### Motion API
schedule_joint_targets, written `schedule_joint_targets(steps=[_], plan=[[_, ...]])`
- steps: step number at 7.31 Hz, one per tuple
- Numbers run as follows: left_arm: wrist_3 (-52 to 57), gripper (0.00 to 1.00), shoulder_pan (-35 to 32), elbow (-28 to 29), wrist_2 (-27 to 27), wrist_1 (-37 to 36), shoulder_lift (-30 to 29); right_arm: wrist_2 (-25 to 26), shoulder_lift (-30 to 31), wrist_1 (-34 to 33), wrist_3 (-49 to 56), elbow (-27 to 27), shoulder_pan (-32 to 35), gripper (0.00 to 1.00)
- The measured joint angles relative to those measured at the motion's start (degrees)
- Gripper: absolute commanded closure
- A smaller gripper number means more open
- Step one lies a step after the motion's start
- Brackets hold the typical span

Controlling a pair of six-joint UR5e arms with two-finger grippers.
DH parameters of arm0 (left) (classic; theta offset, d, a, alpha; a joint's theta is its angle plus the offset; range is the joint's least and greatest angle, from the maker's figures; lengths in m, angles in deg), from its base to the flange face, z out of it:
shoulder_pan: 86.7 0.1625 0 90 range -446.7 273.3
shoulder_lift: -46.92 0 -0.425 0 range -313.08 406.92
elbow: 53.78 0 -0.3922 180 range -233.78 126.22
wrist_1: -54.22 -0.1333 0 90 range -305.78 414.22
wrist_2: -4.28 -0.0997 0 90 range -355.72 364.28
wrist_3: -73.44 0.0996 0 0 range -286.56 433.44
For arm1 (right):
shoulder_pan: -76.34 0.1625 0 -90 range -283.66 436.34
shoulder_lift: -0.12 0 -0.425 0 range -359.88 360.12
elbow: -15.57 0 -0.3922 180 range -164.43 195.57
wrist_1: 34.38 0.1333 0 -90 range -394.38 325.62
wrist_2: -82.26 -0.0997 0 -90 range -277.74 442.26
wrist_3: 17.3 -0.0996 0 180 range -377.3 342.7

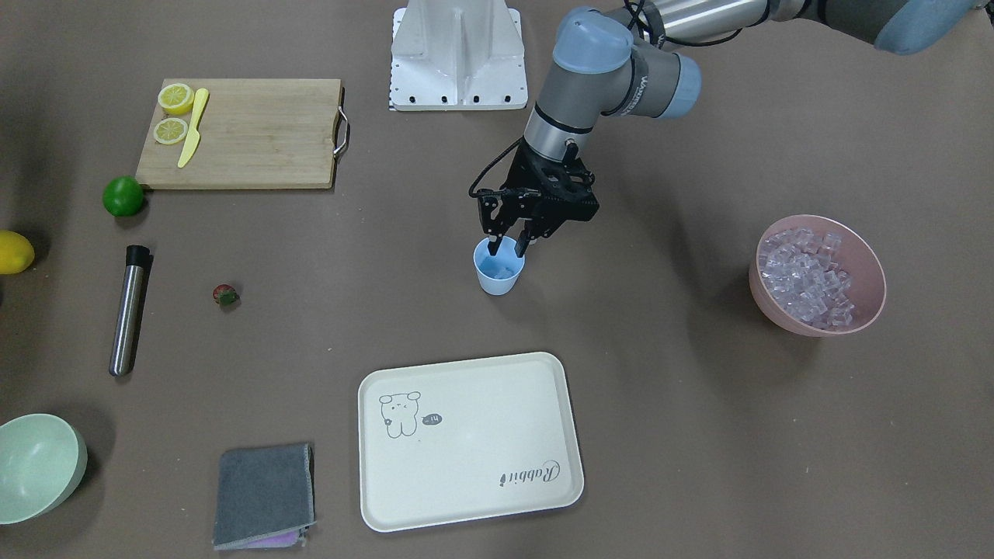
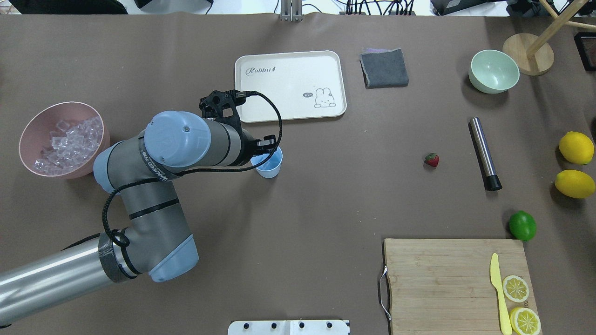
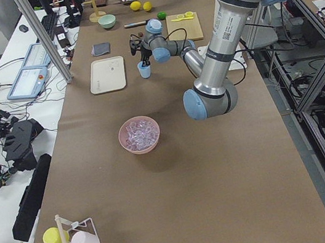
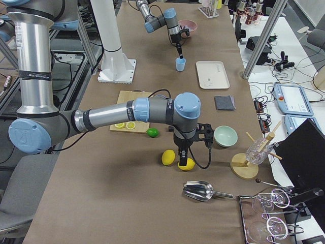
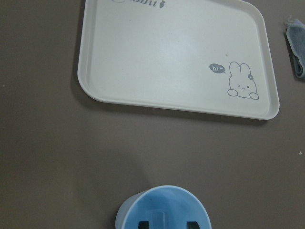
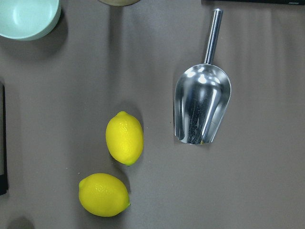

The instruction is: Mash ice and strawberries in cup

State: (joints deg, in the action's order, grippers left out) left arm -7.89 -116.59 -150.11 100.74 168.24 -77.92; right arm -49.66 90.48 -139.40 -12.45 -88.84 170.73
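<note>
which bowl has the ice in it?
The pink bowl on the robot's left, piled with ice; the green bowl on its right shows none.

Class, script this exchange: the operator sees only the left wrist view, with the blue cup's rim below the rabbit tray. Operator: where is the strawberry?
Observer: The strawberry lies well apart from the cup, toward the robot's right.
Operator: And the ice?
Observer: The ice sits in the pink bowl on the robot's left.
Operator: What about the right arm?
Observer: The right gripper hangs over two lemons. I cannot tell whether it is open.
</note>
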Motion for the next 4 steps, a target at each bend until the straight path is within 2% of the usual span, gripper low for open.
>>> schedule_joint_targets(steps=[3,4], plan=[[0.4,0.03,-1.2,-0.6,0.7,-0.6,-0.3,0.0,0.0,0.0,0.0,0.2,0.0,0.00],[1.5,0.03,-3.1,-1.3,2.5,-1.9,-0.1,0.0,0.0,0.0,0.0,0.2,0.0,0.00]])
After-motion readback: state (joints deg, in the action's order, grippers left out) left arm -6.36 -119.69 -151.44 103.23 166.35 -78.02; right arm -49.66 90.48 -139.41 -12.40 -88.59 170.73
